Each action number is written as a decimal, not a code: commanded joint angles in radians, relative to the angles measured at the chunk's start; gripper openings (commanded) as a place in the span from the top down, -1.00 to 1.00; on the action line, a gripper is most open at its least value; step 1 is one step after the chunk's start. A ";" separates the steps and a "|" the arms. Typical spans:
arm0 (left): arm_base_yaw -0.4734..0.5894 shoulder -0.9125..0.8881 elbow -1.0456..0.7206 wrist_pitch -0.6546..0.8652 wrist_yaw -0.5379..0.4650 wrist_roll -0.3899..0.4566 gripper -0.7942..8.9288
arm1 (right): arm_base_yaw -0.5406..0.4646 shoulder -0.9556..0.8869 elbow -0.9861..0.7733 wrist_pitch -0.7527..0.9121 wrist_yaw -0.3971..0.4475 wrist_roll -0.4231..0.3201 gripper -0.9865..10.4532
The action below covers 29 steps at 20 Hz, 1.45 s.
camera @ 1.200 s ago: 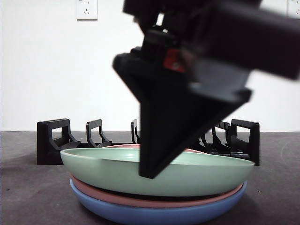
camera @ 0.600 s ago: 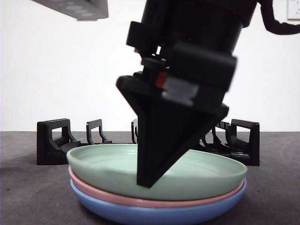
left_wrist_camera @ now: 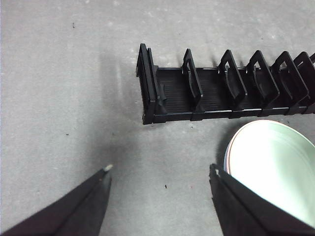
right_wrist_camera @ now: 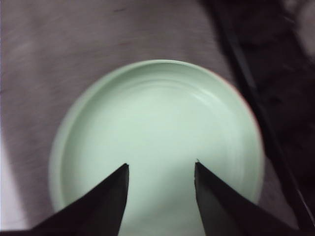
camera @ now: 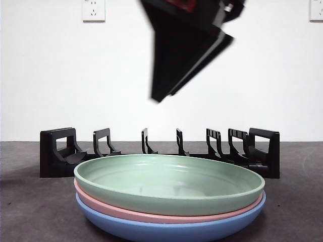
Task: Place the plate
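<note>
The right gripper (camera: 174, 75) hangs above the green plate (camera: 169, 184), jaws spread and empty. That plate tops a pink plate (camera: 151, 216) and a blue plate (camera: 166, 229), stacked just before the rack (camera: 60, 156). The left gripper (left_wrist_camera: 157, 172), jaws apart, waits aside.

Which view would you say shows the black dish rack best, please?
The left wrist view: the black dish rack lies unobstructed from above, dividers distinct. The front view shows it side-on behind the plates; the right wrist view catches only a blurred edge.

No readable text, label or number anywhere.
</note>
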 commanded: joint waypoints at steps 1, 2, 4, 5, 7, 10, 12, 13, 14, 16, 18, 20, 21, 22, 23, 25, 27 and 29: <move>-0.002 0.005 0.013 0.008 -0.006 -0.018 0.20 | -0.180 -0.040 0.014 0.011 -0.056 0.031 0.45; -0.002 0.005 0.013 0.008 -0.006 -0.018 0.20 | -0.262 -0.066 0.014 0.010 -0.060 0.031 0.45; -0.002 0.005 0.013 0.008 -0.006 -0.018 0.20 | -0.428 -0.126 0.013 -0.009 -0.077 0.032 0.45; -0.002 0.005 0.013 0.008 -0.006 -0.018 0.20 | -0.509 -0.158 0.010 -0.026 -0.098 0.032 0.45; -0.002 0.005 0.013 0.010 -0.006 -0.018 0.20 | -0.656 -0.229 -0.003 -0.058 -0.145 0.041 0.45; -0.002 0.005 0.013 0.011 -0.006 -0.018 0.20 | -0.824 -0.316 -0.012 -0.093 -0.199 0.077 0.45; -0.002 0.005 0.013 0.010 -0.006 -0.018 0.20 | -0.873 -0.344 -0.012 -0.119 -0.198 0.103 0.45; -0.002 0.005 0.013 0.007 -0.006 -0.019 0.20 | -0.879 -0.350 -0.012 -0.132 -0.199 0.107 0.45; -0.002 0.005 0.013 0.004 -0.006 -0.019 0.20 | -0.878 -0.354 -0.012 -0.153 -0.198 0.107 0.45; -0.002 0.005 0.013 0.000 -0.006 -0.018 0.20 | -0.878 -0.354 -0.012 -0.226 -0.198 0.106 0.45; -0.002 0.005 0.013 -0.002 -0.004 -0.018 0.79 | -0.878 -0.354 -0.012 -0.294 -0.209 0.104 0.75; -0.002 0.005 0.013 0.013 -0.004 -0.012 0.82 | -0.878 -0.354 -0.012 -0.280 -0.222 0.092 0.79; -0.002 0.005 0.013 0.022 -0.004 -0.011 0.82 | -0.878 -0.354 -0.011 -0.270 -0.231 0.098 0.79; -0.002 0.005 0.013 0.017 -0.004 -0.011 0.82 | -0.878 -0.359 -0.011 -0.280 -0.249 0.105 0.79; -0.002 0.001 0.013 0.007 -0.004 -0.011 0.82 | -0.877 -0.361 -0.011 -0.280 -0.258 0.103 0.79; -0.002 -0.002 0.013 0.008 -0.004 -0.011 0.82 | -0.877 -0.362 -0.011 -0.274 -0.262 0.103 0.79; -0.002 -0.002 0.013 0.008 -0.004 -0.011 0.82 | -0.879 -0.362 -0.011 -0.272 -0.262 0.103 0.79; -0.002 -0.002 0.013 0.008 -0.004 -0.011 0.82 | -0.878 -0.362 -0.011 -0.272 -0.262 0.103 0.79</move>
